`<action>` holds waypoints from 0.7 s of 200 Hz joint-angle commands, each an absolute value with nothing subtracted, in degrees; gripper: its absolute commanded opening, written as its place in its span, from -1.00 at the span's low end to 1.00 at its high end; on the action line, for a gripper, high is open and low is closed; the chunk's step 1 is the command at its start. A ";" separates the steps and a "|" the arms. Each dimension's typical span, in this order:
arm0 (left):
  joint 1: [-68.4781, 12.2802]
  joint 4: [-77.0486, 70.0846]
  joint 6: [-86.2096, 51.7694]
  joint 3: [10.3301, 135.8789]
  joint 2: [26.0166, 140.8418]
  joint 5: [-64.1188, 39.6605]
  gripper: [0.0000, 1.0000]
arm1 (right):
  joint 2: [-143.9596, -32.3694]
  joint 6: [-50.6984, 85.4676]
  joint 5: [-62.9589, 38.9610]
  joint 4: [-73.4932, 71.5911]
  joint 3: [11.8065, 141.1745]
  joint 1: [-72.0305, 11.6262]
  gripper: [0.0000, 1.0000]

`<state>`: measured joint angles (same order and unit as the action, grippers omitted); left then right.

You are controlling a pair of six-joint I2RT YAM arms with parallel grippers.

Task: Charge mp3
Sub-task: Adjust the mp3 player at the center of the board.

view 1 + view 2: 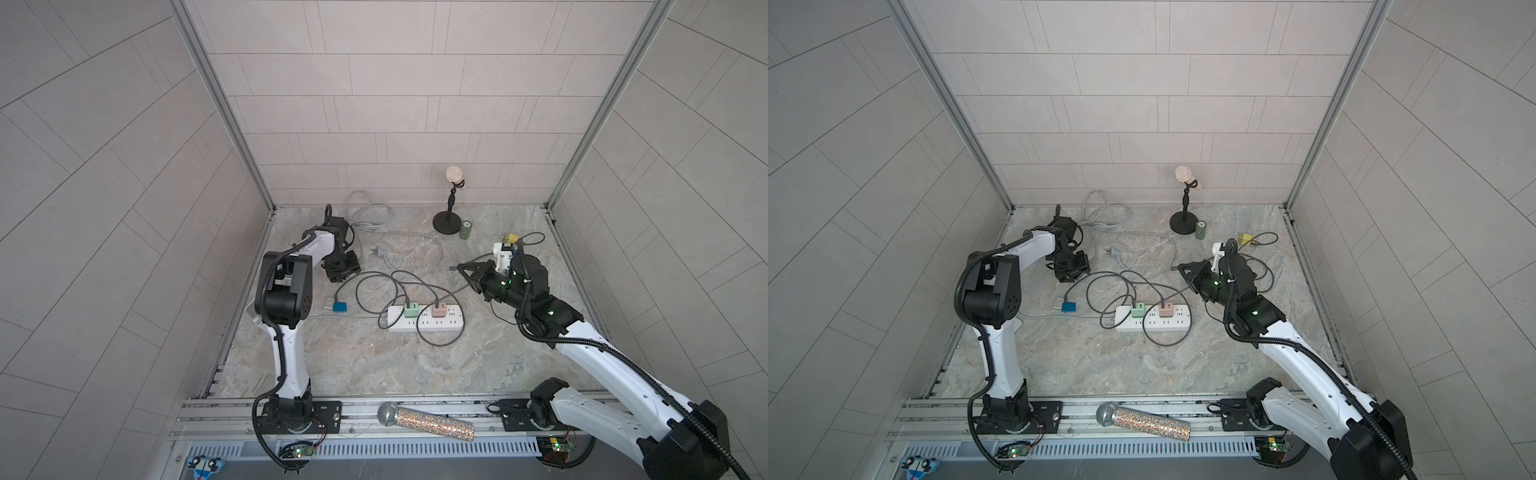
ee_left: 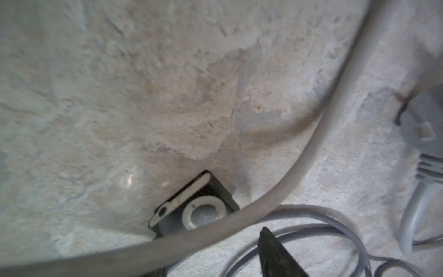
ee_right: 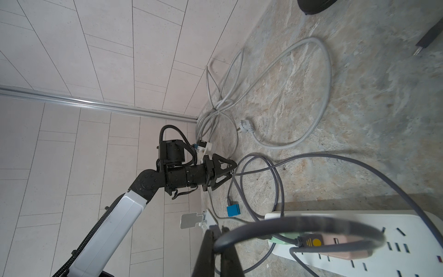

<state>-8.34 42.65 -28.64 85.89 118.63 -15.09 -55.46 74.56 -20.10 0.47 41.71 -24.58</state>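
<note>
Left wrist view first. The left jaws are spread and hold nothing, and both dark wedge-shaped fingers poke into frame, one mostly hidden behind a cable. Just past the clearer finger, not touching it, the mp3 player [image 2: 194,211] lies flat on the desk [image 2: 143,96]. It's a tiny black square thing with a white round control wheel and a pale glossy edge. A thick, smooth grey cable [image 2: 311,144] curves right across one of its corners, so part of the player is covered. The desk top looks like rough mottled stone, beige and grey-blue. A moulded grey plug [image 2: 422,134] sits off to the side, blurry.

The right jaws are pressed together on a thin dark grey cable [image 3: 287,221], which bows out in a loop right in front of the right wrist camera. In both top views that arm hangs over the desk, well apart from the player, with the cable's small plug end [image 1: 452,269] sticking out past the tips. Nearer the front lies the white power strip [image 1: 451,321], long and flat, with a mint green charger [image 1: 411,309] and a pink charger [image 1: 438,309] plugged in side by side. A small blue block [image 1: 339,307] sits near the left arm.
</note>
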 commanded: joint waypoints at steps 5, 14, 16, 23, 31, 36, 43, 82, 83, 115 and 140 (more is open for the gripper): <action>-10.36 38.98 -31.23 83.14 116.55 -18.38 0.24 | -53.96 74.27 -18.66 0.90 41.04 -24.35 -1.00; -10.59 38.36 -31.30 82.07 115.57 -19.12 0.24 | -54.05 74.27 -18.55 0.88 41.03 -24.34 -1.00; -10.65 38.24 -31.29 81.78 115.35 -19.24 0.24 | -54.10 74.29 -18.63 0.88 41.02 -24.34 -1.00; -10.72 38.13 -31.07 81.08 114.39 -19.52 0.24 | -54.10 74.27 -18.68 0.89 41.13 -24.30 -1.00; -10.65 38.48 -30.48 80.57 113.35 -19.39 0.24 | -54.17 74.27 -18.67 0.95 41.11 -24.35 -1.00; -10.64 39.26 -29.93 80.58 112.51 -18.59 0.24 | -54.16 74.29 -18.61 0.94 41.21 -24.35 -1.00; -10.51 40.47 -29.00 80.75 111.66 -16.97 0.24 | -54.23 74.27 -18.55 0.97 41.21 -24.31 -1.00; -9.45 46.30 -23.44 83.97 111.44 -9.09 0.24 | -54.40 74.33 -18.41 1.06 41.24 -24.36 -1.00; -9.43 46.31 -23.32 84.04 111.49 -9.03 0.25 | -54.40 74.35 -18.39 1.06 41.28 -24.35 -1.00; -8.93 47.80 -19.41 88.26 114.88 -5.60 0.16 | -54.22 74.44 -18.22 1.37 41.31 -24.41 -1.00; -8.88 47.58 -15.85 90.75 117.56 -6.94 0.12 | -54.10 74.45 -18.06 1.93 41.48 -24.47 -1.00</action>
<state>-8.99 45.41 -21.02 88.07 114.87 -8.56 -55.22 74.54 -19.03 0.84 41.71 -24.58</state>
